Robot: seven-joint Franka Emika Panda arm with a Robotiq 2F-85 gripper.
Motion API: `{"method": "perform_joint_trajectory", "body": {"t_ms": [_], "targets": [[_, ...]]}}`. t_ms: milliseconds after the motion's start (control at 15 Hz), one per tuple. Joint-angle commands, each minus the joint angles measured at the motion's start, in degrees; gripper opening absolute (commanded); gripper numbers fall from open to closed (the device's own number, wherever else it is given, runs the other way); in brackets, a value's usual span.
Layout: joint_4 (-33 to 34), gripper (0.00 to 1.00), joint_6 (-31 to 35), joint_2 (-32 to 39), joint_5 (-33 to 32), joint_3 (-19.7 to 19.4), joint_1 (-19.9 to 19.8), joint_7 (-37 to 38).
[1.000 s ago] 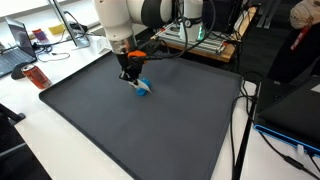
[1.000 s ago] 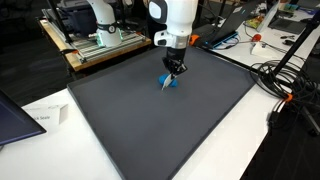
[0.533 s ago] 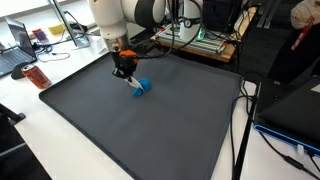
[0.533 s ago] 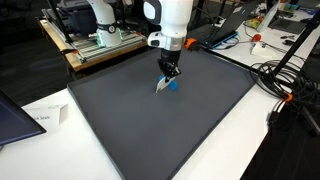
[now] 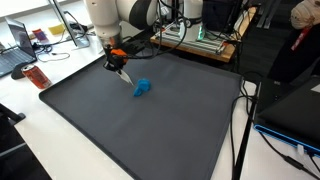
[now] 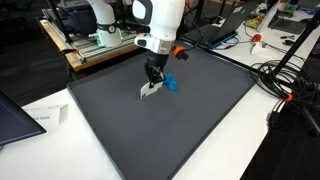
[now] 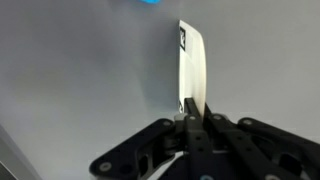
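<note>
Item: thin white card with a black mark (image 7: pixel 192 62), pinched by one end in my clenched claw (image 7: pixel 190 112), low over the dark grey tabletop mat (image 5: pixel 160 130), near a small blue plastic piece (image 5: pixel 141 88). Step, I judge: carrying. A set-down calls for staying clear of the blue piece.

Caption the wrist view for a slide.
Hand shut on a white card over the grey mat, blue object at the top edge.
</note>
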Motion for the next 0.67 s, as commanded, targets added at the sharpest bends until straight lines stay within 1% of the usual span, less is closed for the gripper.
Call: {"method": "perform_joint_trajectory", "body": {"t_ms": [0,133,333,600], "targets": [[-2.47,0.01,0.18,-2.58,-3.17,-1.05,-0.45,2.2],[-3.47,0.01,0.42,-4.38,-4.15,-2.02,-0.46,3.25],[-4.6,0.01,0.36,-7.41,-4.42,-2.16,-1.3,3.22],[-6.62,0.01,3.46,-12.34,-1.82,0.35,-4.17,-0.93]]}}
